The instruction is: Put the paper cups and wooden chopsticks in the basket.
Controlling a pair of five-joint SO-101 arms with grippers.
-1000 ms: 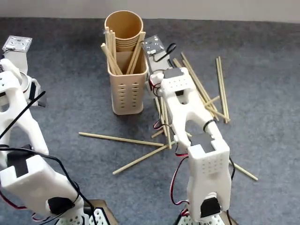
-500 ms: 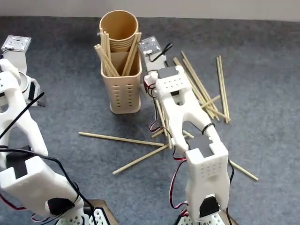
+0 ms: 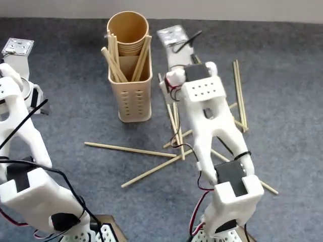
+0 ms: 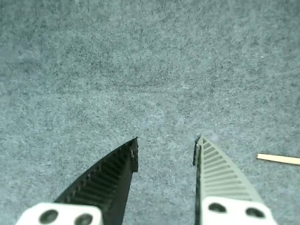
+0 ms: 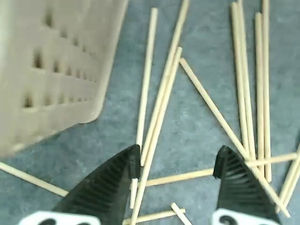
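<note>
A beige perforated basket (image 3: 130,96) stands upright on the grey carpet and holds stacked paper cups (image 3: 127,29) and several wooden chopsticks (image 3: 112,59). More chopsticks lie loose to its right (image 3: 238,96) and in front of it (image 3: 131,150). My right arm (image 3: 202,96) is just right of the basket. In the right wrist view the right gripper (image 5: 178,154) is open above a few loose chopsticks (image 5: 159,103), with the basket wall (image 5: 56,61) beside it. My left gripper (image 4: 167,140) is open over bare carpet, with one chopstick end (image 4: 279,159) nearby.
The left arm (image 3: 20,126) stands at the table's left side, away from the basket. A fan of chopsticks (image 5: 248,79) lies beyond the right gripper. Bare carpet stretches left of the basket and at the far right.
The basket shifted slightly left. The right arm then rose higher over the loose chopsticks, with only a small sideways move. The left arm stayed still.
</note>
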